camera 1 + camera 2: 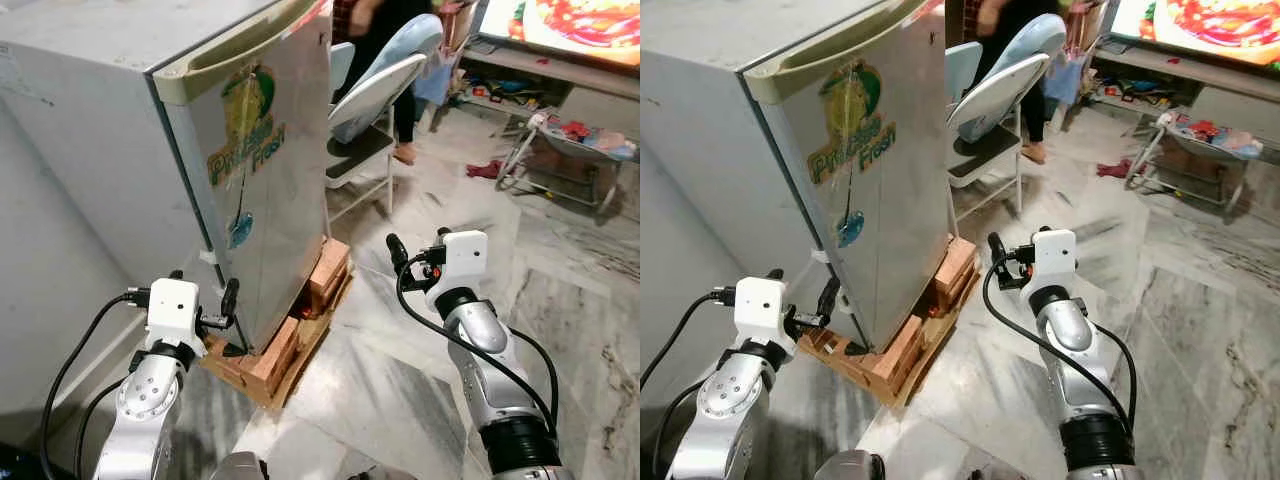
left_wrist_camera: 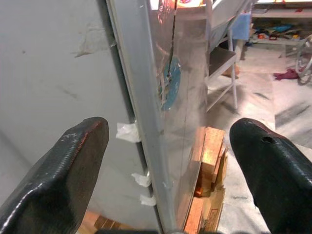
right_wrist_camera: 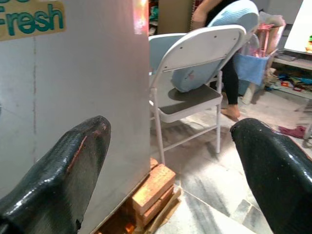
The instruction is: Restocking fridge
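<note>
The left claw [image 1: 229, 300] sits low at 7 o'clock, released, with its two fingers [image 2: 58, 175] straddling the lower hinge-side or opening edge of the fridge door [image 1: 265, 190]; which edge it is cannot be told. The right claw [image 1: 397, 250] hangs at 4 o'clock, also released and holding nothing, well apart from the door face. The fridge [image 1: 110, 150], the task's thing, stands at 10 to 11 o'clock: a small single-door unit, shut, raised on bricks [image 1: 325, 275] laid over a wooden pallet [image 1: 285, 375]. Expect the cabinet to be heavy and rigid, and the door stiff on its seal; the painted metal face looks smooth and slippery, so a pinch on the flat panel is likely to slide. The moulded handle recess [image 1: 240, 50] along the door's top edge is judged the best hold, or failing that the door's free edge. The brick footing may rock under a hard pull, so a steady draw is advised. The floor [image 1: 420, 360] is polished marble-pattern tile, probably slick. Beyond, at 12 o'clock, stands a white folding chair [image 1: 375, 110] with a person [image 1: 385, 40] behind it, partly blurred. At 1 to 2 o'clock lie a metal frame [image 1: 560, 160] with cloth on it, and a lit screen [image 1: 570, 25] above a low shelf [image 1: 520, 75].
</note>
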You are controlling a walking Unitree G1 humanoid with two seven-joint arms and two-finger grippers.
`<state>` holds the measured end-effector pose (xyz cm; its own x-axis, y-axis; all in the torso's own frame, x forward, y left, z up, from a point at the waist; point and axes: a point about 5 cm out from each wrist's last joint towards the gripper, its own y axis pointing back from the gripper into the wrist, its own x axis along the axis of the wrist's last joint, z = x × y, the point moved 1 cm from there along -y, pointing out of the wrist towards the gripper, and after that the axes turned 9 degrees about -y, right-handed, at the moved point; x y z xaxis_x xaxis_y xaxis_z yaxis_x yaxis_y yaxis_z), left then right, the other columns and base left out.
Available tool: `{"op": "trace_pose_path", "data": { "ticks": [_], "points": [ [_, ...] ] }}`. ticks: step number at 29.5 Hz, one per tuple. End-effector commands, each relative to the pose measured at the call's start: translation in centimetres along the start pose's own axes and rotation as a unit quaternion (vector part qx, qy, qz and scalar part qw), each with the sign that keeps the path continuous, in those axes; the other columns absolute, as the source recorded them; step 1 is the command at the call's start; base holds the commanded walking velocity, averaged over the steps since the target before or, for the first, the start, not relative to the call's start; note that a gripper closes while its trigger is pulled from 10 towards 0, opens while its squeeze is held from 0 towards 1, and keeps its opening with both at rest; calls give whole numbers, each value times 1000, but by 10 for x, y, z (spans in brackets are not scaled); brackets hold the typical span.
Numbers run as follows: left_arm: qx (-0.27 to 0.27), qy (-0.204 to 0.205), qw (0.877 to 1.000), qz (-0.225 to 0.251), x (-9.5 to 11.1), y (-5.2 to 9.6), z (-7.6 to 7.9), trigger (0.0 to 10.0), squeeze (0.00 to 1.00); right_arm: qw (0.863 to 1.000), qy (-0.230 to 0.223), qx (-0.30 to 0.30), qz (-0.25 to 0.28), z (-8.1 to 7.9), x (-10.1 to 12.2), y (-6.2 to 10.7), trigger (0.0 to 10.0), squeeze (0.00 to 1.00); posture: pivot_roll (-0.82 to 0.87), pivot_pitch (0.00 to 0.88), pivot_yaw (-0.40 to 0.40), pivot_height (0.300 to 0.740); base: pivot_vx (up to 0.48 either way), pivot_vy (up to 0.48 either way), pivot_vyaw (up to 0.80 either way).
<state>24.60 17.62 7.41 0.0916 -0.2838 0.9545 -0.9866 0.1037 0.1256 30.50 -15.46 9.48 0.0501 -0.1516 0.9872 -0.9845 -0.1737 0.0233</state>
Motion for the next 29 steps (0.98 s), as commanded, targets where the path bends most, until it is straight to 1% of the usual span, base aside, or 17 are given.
{"op": "trace_pose_path", "data": {
  "ticks": [1,4,6,7,10,13,14,19,20,21,22,25,27,29],
  "points": [
    [-2,-6,1000,2,2,0,-2,10000,0,1000,2,-5,6,0,5,0,10000,0,131,53,-34,740,0,0,0],
    [2,-8,1000,4,3,0,-3,10000,0,1000,3,-7,6,1,5,0,10000,0,128,57,-32,740,0,0,0],
    [21,-10,1000,4,3,-1,-9,10000,0,1000,4,-7,6,1,6,1,10000,0,126,58,-32,740,0,0,0],
    [30,-8,1000,3,3,-2,-13,10000,0,1000,-6,-16,-1,4,4,5,10000,0,125,59,-33,740,0,0,-800],
    [34,-8,999,3,3,-3,-18,10000,0,1000,-1,-22,-13,9,0,14,10000,0,120,61,-33,740,0,0,-800],
    [36,-6,999,2,3,-3,-20,10000,0,999,-1,-24,-21,10,-4,20,10000,0,120,61,-33,740,0,0,-800],
    [36,-8,999,2,3,-3,-20,10000,0,999,-6,-28,-30,11,-7,25,10000,0,116,62,-32,740,0,0,-800],
    [43,-8,999,2,3,-4,-20,10000,0,998,-13,-31,-45,9,-12,33,10000,0,110,63,-30,740,0,0,-800],
    [54,-8,999,2,3,-3,-22,10000,0,998,-14,-28,-52,7,-13,35,10000,0,107,65,-29,740,0,0,0],
    [54,-8,999,2,3,-3,-22,10000,0,998,-14,-28,-52,7,-13,35,10000,0,107,65,-29,740,0,0,0],
    [66,-4,998,1,3,-3,-24,10000,0,998,-16,-23,-62,4,-15,36,10000,0,104,68,-29,740,0,0,0],
    [80,-2,997,-6,0,-3,-29,10000,0,995,-23,-6,-94,-1,-21,41,10000,0,101,72,-27,740,0,0,0],
    [82,0,997,-9,-1,-4,-31,10000,0,991,-27,9,-131,-4,-28,48,10000,0,100,74,-26,740,0,0,0],
    [83,1,997,-10,-1,-5,-33,10000,0,988,-29,16,-150,-5,-32,53,10000,0,98,80,-26,740,0,0,0]
  ]
}}
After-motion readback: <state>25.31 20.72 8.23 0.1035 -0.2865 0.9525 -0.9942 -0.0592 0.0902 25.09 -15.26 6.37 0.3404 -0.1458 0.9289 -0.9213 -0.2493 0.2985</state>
